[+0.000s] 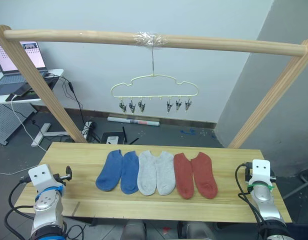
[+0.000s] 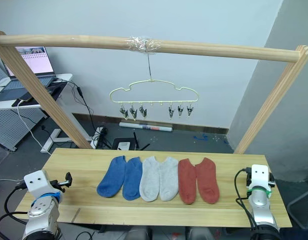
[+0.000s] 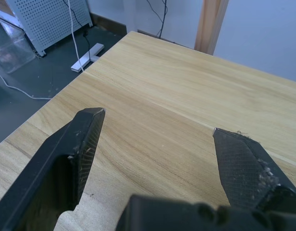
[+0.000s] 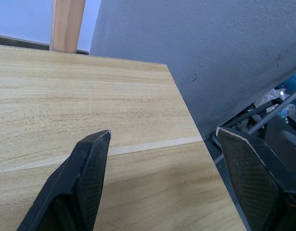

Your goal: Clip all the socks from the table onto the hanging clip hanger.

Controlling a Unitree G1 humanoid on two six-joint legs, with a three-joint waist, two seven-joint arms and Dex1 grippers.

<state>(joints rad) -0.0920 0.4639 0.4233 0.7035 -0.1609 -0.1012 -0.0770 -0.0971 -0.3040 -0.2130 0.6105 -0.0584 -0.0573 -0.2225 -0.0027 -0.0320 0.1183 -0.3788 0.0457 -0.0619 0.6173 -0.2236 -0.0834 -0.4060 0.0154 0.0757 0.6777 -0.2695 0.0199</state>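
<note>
- Six socks (image 1: 156, 173) are laid side by side on the bench (image 1: 219, 160) — none clipped to the clip hanger (image 1: 155, 86).
- Left claw (image 3: 157, 122) and right claw (image 4: 162, 132) are spread wide, empty.

A wooden pole frame (image 1: 154, 41) is seen across the top. A laptop (image 1: 16, 65) is set at upper left, on a white desk (image 1: 24, 95).

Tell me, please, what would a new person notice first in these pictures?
First, the six socks lying in a row mid-table: two blue on the robot's left, two grey in the middle, two red on the right. Next, the yellow hanger above them, hooked on a wooden pole, its clips empty.
</note>
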